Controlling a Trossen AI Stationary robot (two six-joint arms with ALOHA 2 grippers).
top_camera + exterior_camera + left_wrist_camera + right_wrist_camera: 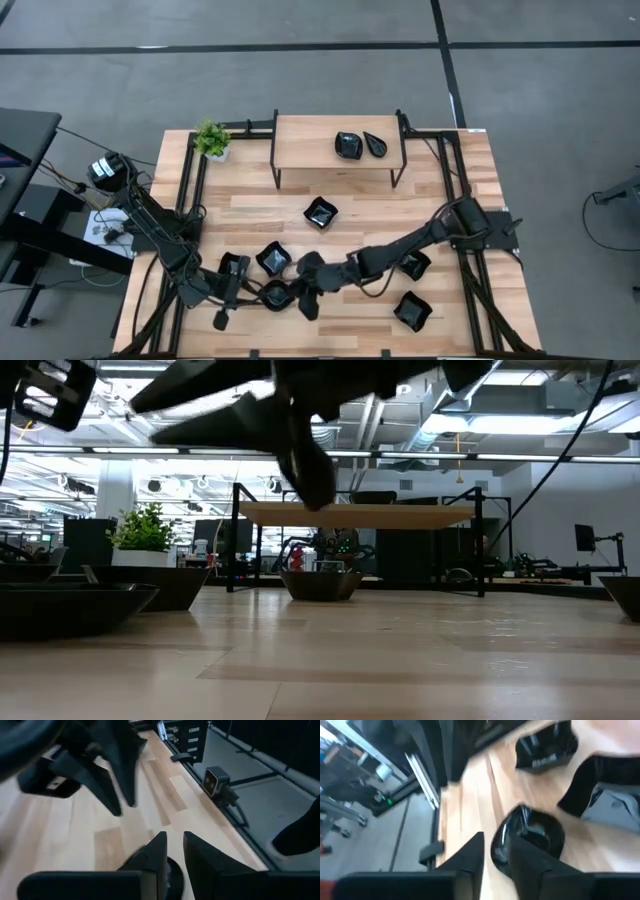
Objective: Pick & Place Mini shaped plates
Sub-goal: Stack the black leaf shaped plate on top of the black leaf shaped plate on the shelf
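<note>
Presently, mini shaped plates, glossy black, lie scattered over the wooden table (340, 225). Two plates (349, 145) (376, 144) sit side by side on the raised shelf (300, 140) at the far side. One squarish plate (321, 213) lies alone mid-table below the shelf. One wavy-rimmed plate (273, 260) lies near the front edge, with a roundish plate (276, 296) just in front of it, between the two grippers. Two further plates (414, 265) (412, 311) lie toward the right front, beside and under the right arm.

Left gripper (232, 292): well above the front left of the table, just beside the roundish plate; fingers (156, 855) narrowly parted, with a dark plate edge below them; whether they hold it cannot be told.

Right gripper (305, 285): reaching across to the front centre, close by the same plate; fingers (470, 852) slightly apart, with a roundish plate (530, 837) just beyond them; contact cannot be told.

Small green potted plant (212, 140): far left corner, beside the shelf.
</note>
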